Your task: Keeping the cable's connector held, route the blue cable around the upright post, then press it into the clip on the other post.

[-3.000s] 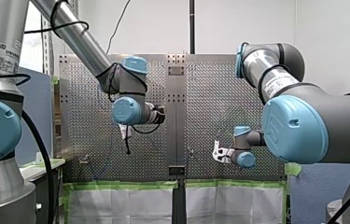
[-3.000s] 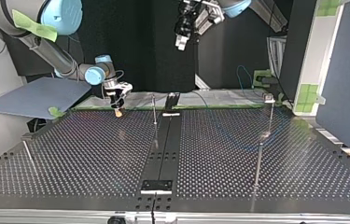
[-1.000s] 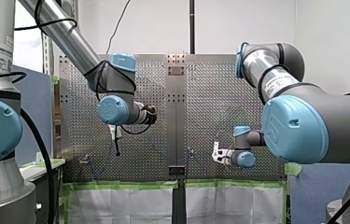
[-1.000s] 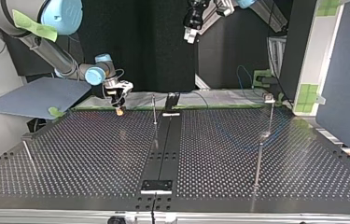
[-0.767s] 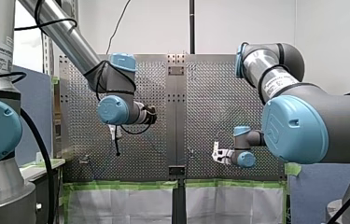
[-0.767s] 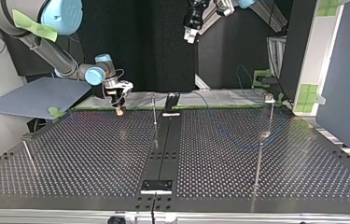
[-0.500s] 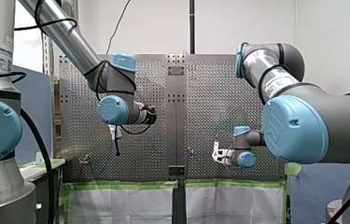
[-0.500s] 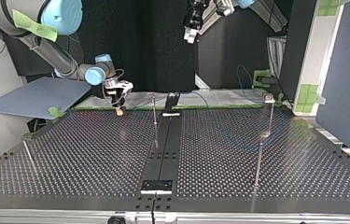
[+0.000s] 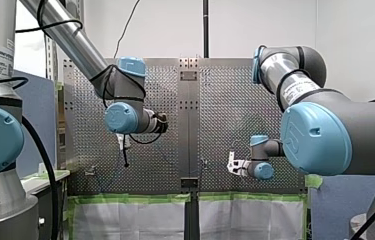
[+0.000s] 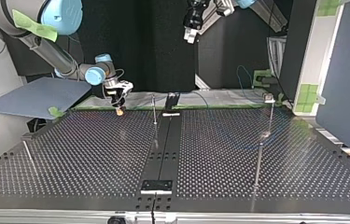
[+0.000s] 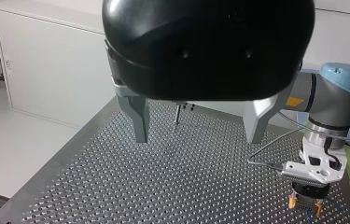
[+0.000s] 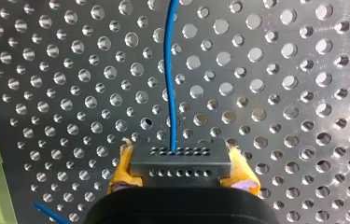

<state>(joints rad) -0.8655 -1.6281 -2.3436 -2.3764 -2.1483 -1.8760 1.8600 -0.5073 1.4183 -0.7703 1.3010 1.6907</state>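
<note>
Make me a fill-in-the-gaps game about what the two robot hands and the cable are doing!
My right gripper is shut on the grey ____ at the end of the cable.
That cable is ____ in colour.
My left gripper is ____ and holds nothing.
The table is full of small round ____.
Missing words: connector, blue, open, holes.

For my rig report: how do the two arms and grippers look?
My left arm and my right arm: silver tubes, light-blue joint caps, black cables. My left gripper: black rounded body, grey metal fingers. My right gripper: black body, yellow pads.
</note>
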